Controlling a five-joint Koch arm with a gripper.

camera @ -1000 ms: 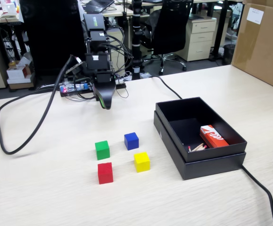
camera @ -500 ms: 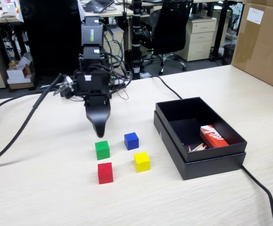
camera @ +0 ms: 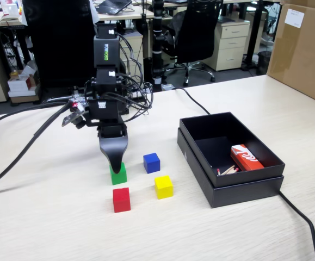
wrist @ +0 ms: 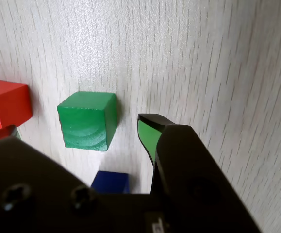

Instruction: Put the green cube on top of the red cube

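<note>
The green cube (camera: pixel 119 175) sits on the light wooden table, just behind the red cube (camera: pixel 121 199). My black gripper (camera: pixel 115 163) points down right over the green cube. In the wrist view the green cube (wrist: pixel 88 120) lies between my two jaws. The green-padded fingertip (wrist: pixel 149 130) is to its right with a gap, and the other tip shows at the left edge. The gripper (wrist: pixel 77 131) is open and holds nothing. The red cube (wrist: pixel 5 104) is at the left of the wrist view.
A blue cube (camera: pixel 151 162) and a yellow cube (camera: pixel 164 186) lie right of the green and red ones. An open black box (camera: pixel 239 190) at the right holds a red-and-white packet (camera: pixel 246 157) and matches. Cables run across the table's left and right.
</note>
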